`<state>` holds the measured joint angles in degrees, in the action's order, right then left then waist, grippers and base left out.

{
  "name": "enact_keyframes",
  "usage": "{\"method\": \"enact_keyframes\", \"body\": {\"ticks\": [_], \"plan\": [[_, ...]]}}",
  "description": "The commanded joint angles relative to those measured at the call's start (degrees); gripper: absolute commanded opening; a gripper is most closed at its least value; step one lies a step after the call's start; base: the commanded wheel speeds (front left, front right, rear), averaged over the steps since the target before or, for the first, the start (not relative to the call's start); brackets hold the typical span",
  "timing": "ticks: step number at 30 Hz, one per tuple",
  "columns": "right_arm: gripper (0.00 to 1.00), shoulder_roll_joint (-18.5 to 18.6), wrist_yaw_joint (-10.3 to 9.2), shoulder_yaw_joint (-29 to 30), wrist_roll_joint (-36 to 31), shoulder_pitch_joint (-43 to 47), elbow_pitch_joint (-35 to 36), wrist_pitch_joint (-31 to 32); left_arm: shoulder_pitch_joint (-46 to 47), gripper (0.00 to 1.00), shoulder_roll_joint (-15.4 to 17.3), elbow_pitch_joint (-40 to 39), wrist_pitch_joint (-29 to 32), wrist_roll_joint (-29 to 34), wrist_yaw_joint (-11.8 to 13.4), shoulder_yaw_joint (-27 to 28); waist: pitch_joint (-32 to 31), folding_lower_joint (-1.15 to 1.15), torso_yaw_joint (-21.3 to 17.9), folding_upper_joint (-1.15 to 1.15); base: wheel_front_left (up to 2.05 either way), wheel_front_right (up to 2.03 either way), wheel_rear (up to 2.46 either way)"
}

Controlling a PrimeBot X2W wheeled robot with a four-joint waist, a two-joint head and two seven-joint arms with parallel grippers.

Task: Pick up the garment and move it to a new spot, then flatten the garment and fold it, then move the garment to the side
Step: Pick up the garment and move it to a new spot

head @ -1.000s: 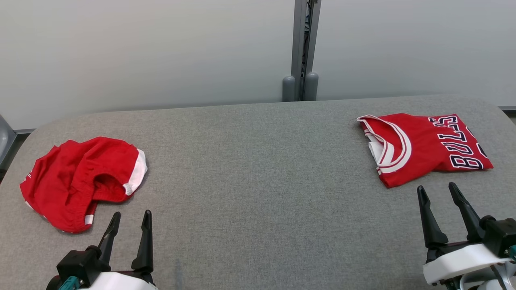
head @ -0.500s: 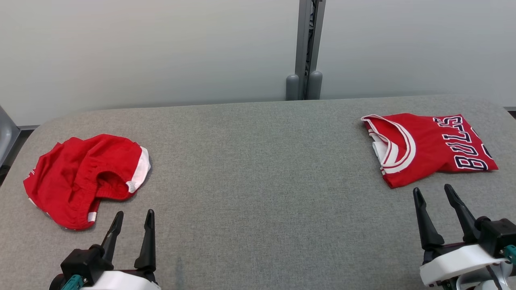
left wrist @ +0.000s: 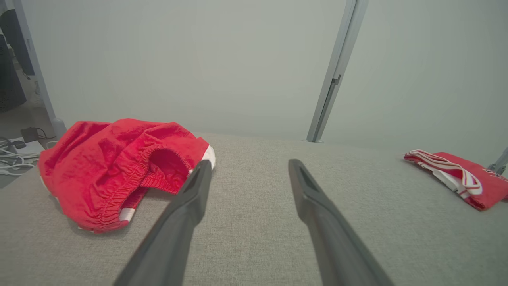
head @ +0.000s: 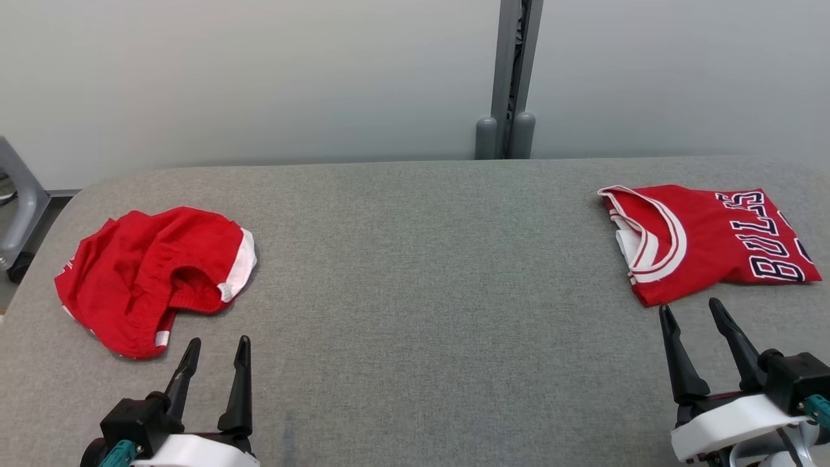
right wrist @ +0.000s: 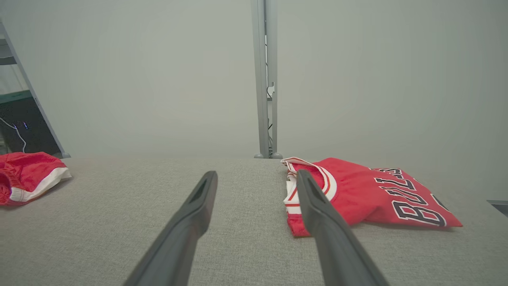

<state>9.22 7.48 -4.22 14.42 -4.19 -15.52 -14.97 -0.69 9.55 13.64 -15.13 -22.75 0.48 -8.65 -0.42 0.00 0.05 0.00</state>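
A crumpled red garment [head: 149,275] with white trim and an elastic waistband lies at the table's left; the left wrist view has this garment [left wrist: 115,159] just left of my fingers. A folded red jersey [head: 707,240] with dark "BULLS" lettering lies flat at the right, close ahead in the right wrist view [right wrist: 357,194]. My left gripper [head: 219,340] stands open near the front edge, just right of the crumpled garment and apart from it. My right gripper [head: 688,305] is open too, empty, its tips just short of the jersey's near edge.
The grey fabric-covered table [head: 421,259] has rounded far corners, with a wide bare stretch between the two garments. A pale wall with a grey post [head: 512,78] stands behind it. A grey frame [head: 19,194] and floor cables [left wrist: 12,159] sit off the left end.
The whole picture has slid to the right, so the camera has turned left. Both garments lie as before, and both grippers stay open and low.
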Motion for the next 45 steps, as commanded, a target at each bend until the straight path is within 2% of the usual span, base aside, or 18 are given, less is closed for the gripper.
{"method": "enact_keyframes", "body": {"ticks": [1,14,22,29,36,39,45], "plan": [[1.0,0.2,0.04,-0.1,0.2,-0.6,0.0,-0.2,1.2,1.0,0.0,0.2,-0.1,0.5,-0.3,0.1,0.1,0.0,1.0,0.0,0.0,0.0,0.0],[1.0,-0.6,0.03,-1.6,1.0,-0.9,-0.9,-0.3,1.6,1.0,0.8,1.3,0.0,0.4,-0.9,0.6,-0.7,0.0,10.3,0.0,0.0,0.0,0.0],[1.0,-1.1,0.04,-2.8,1.4,-1.0,-0.9,-0.2,1.3,1.0,1.4,1.7,0.1,0.0,-0.4,0.7,-0.7,0.0,17.0,0.0,0.0,0.0,0.0],[1.0,-1.6,0.03,-3.4,1.4,-1.3,-0.7,-0.3,0.9,1.0,1.8,1.4,0.2,-0.2,-0.1,0.7,-0.6,0.0,21.1,0.0,0.0,0.0,0.0],[1.0,-1.9,0.03,-4.3,1.4,-1.8,-1.0,-0.3,1.6,1.0,2.5,0.9,0.8,-0.5,-0.2,0.7,-0.4,0.0,22.2,0.0,0.0,0.0,0.0],[1.0,-1.8,0.04,-4.7,1.3,-2.2,-1.1,-0.3,3.7,1.0,4.0,0.6,2.2,0.2,-0.8,0.2,0.2,0.0,21.9,0.0,0.0,0.0,0.0],[1.0,-1.6,0.04,-5.6,1.6,-3.9,-1.1,-0.3,10.6,1.0,7.0,2.9,10.5,-1.7,-2.1,0.7,3.1,0.0,19.6,0.0,0.0,0.0,0.0]]}}
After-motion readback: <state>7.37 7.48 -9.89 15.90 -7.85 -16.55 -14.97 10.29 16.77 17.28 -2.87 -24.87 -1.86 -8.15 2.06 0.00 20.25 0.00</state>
